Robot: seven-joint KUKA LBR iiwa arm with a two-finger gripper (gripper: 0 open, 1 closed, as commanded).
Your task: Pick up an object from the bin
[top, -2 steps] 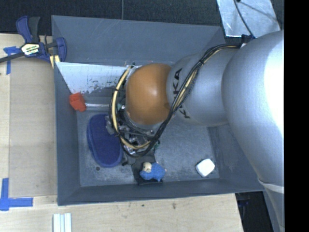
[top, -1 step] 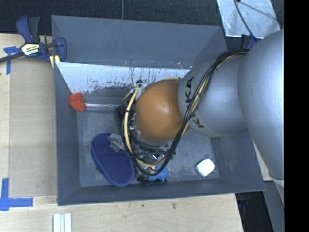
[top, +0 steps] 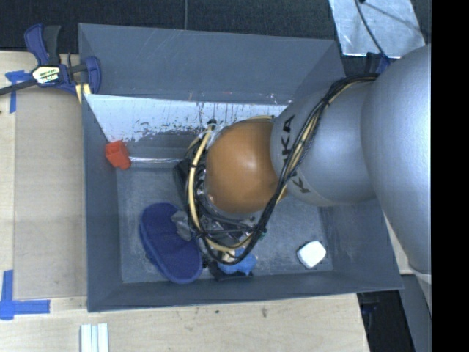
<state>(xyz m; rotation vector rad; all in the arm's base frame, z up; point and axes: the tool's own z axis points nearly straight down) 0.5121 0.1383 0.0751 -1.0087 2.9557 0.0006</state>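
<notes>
Dark blue soft pad on bin floor, front left, touching cables under arm's orange wrist cover; small bright blue piece at cover's lower edge. Grip state: cannot tell, hidden beneath cover. Nothing seen lifted; grasp and lift judged not yet done. Red block, white block well apart
</notes>
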